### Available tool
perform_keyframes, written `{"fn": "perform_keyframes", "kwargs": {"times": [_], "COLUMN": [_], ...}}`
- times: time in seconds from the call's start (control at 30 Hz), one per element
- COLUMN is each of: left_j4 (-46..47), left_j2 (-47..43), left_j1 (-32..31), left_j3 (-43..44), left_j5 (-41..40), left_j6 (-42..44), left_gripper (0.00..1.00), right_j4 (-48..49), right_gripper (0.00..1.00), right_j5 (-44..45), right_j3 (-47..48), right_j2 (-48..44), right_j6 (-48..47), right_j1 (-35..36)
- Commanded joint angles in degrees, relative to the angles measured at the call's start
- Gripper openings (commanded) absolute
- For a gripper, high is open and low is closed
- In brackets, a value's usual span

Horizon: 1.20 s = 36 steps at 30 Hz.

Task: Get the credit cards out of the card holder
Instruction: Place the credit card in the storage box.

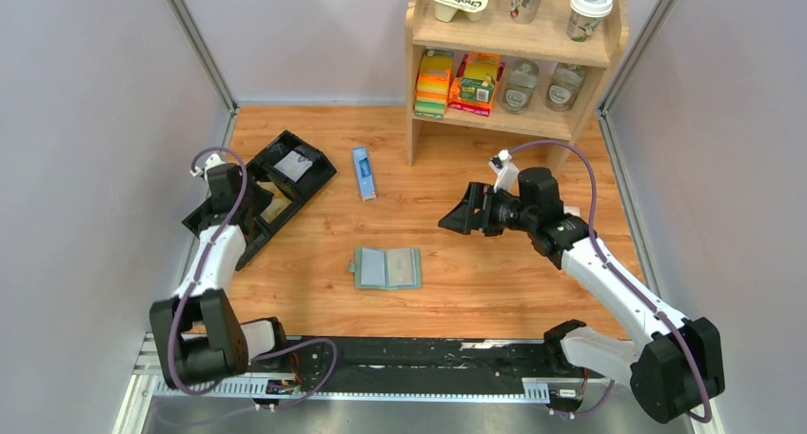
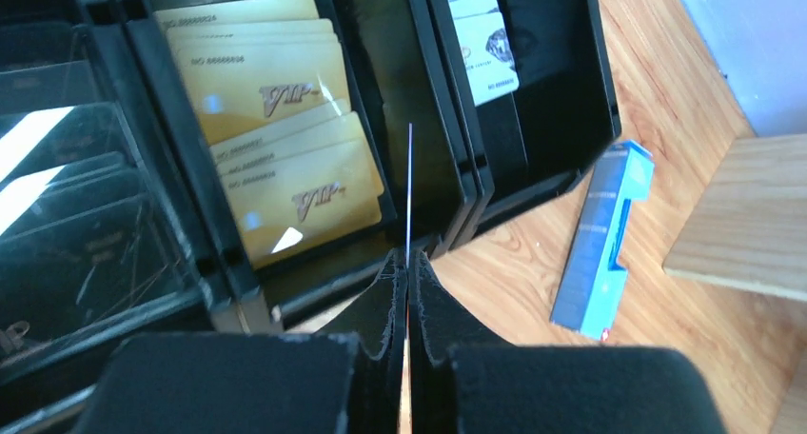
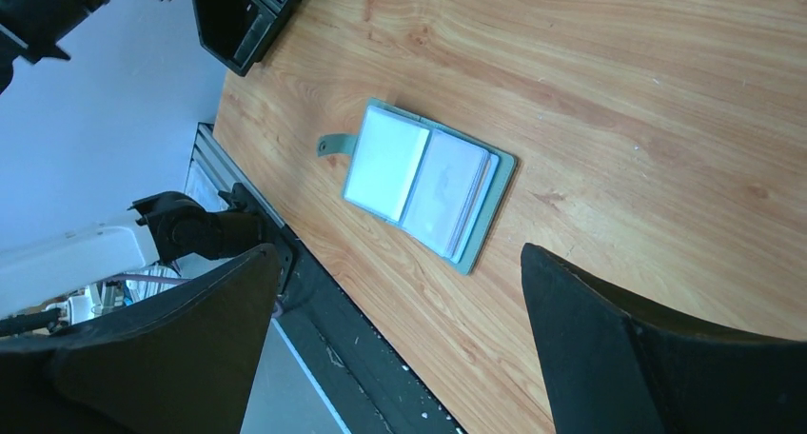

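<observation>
The card holder (image 1: 385, 268) lies open and flat on the wooden table, its pale pocket pages (image 3: 428, 182) facing up. My left gripper (image 2: 408, 263) is shut on a thin credit card (image 2: 409, 187) seen edge-on. It hangs over the black tray (image 1: 306, 194), above a divider beside the compartment of gold credit cards (image 2: 285, 91). In the top view that gripper is hidden under its wrist. My right gripper (image 1: 457, 220) hovers wide open above and right of the card holder. Nothing lies between its fingers (image 3: 397, 253).
A long blue box (image 1: 363, 172) lies right of the tray (image 2: 561, 120), also visible in the left wrist view (image 2: 604, 234). White cards (image 2: 485, 39) fill another tray compartment. A wooden shelf (image 1: 514, 53) with snacks, cups and jars stands at the back right.
</observation>
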Motion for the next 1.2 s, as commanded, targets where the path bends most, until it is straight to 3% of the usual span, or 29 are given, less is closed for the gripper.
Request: {"fn": "perform_keyframes", "kwargs": {"times": [0.0, 0.13, 0.2, 0.3, 0.37, 0.53, 0.73, 0.93, 1.17], "left_j4": [6.86, 3.81, 1.96, -1.47, -4.98, -10.44, -17.91, -22.83, -22.58], "left_j2": [7.92, 14.61, 16.11, 16.55, 15.42, 8.23, -3.55, -16.12, -22.82], "left_j1": [0.63, 0.63, 0.63, 0.63, 0.63, 0.54, -1.03, -12.28, -35.19], "left_j3": [3.84, 7.53, 9.03, 11.74, 13.68, 15.62, 13.88, 9.48, 3.77], "left_j5": [1.0, 1.01, 0.4, -1.45, -1.71, -1.71, -1.71, 0.74, 1.28], "left_j6": [-2.93, -3.82, -3.56, -1.81, 0.39, 3.82, 6.72, 4.36, -3.2], "left_gripper": [0.0, 0.01, 0.08, 0.36, 0.43, 0.5, 0.52, 0.52, 0.51], "right_j4": [-2.04, -2.48, -2.48, -3.62, -4.94, -7.05, -6.97, -6.88, -6.79], "right_gripper": [1.0, 1.0, 1.0, 1.0, 1.0, 1.0, 1.0, 0.97, 0.92], "right_j5": [-0.25, -0.07, -0.25, 0.37, 1.59, 3.09, 3.97, 7.66, 13.54], "right_j3": [0.49, 0.14, -0.04, 0.4, 0.92, 1.72, 1.89, 2.51, 3.74], "right_j2": [-2.31, -3.02, -3.19, -3.2, -3.28, -2.23, -1.35, 0.76, 5.5], "right_j6": [-2.72, -2.98, -3.25, -4.65, -5.71, -6.76, -6.68, -5.8, -3.34], "right_j1": [-0.08, -0.08, -0.08, -0.08, -0.08, 0.09, 1.41, 5.18, 11.68]}}
